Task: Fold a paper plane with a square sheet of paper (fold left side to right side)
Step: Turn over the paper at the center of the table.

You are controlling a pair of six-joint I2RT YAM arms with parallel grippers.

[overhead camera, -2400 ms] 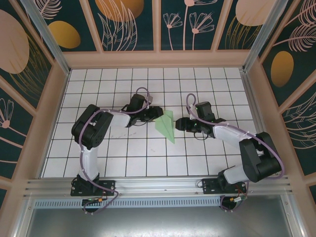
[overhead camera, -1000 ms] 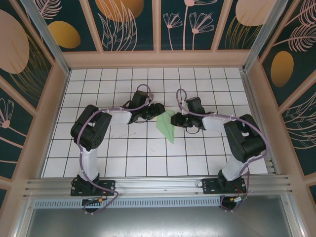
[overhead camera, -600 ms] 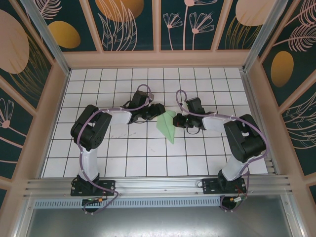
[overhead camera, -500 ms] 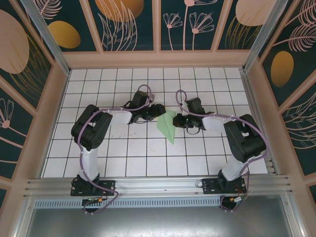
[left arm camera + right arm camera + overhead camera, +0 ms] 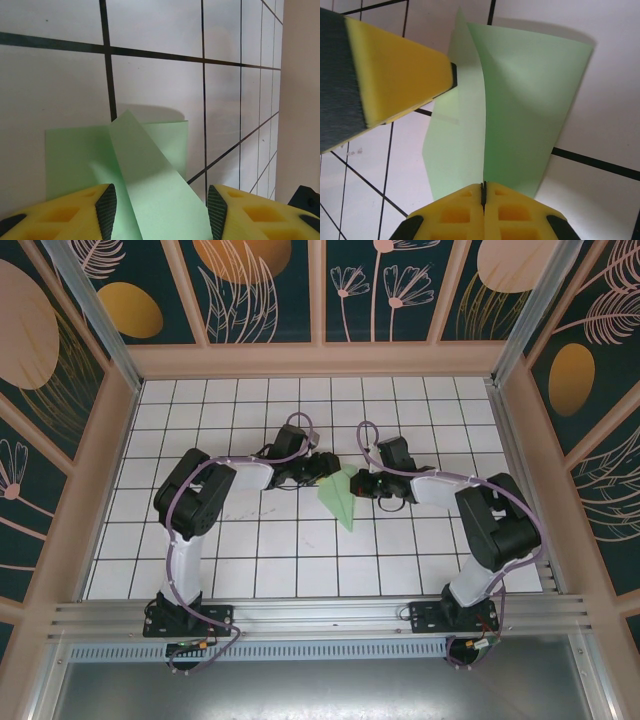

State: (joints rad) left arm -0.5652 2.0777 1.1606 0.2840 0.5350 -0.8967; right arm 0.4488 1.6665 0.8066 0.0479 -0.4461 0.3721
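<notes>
The square sheet of paper lies mid-table, pale green and folded into a slim pointed shape with its tip toward the near right. My right gripper is at its right edge. In the right wrist view the gripper is shut, and a raised crease of the paper runs straight into the seam of its jaws. My left gripper is at the paper's far-left end and is open. In the left wrist view a lifted flap of the paper stands between the left gripper's yellow fingers without touching either pad.
The table is white with a black grid and is walled by patterned panels on three sides. One left finger hangs close over the paper's far side in the right wrist view. A metal rail with both arm bases runs along the near edge.
My left gripper has barely moved and is still at the paper's far-left end. My right gripper has closed fully at the paper's right edge and has moved left and down.
</notes>
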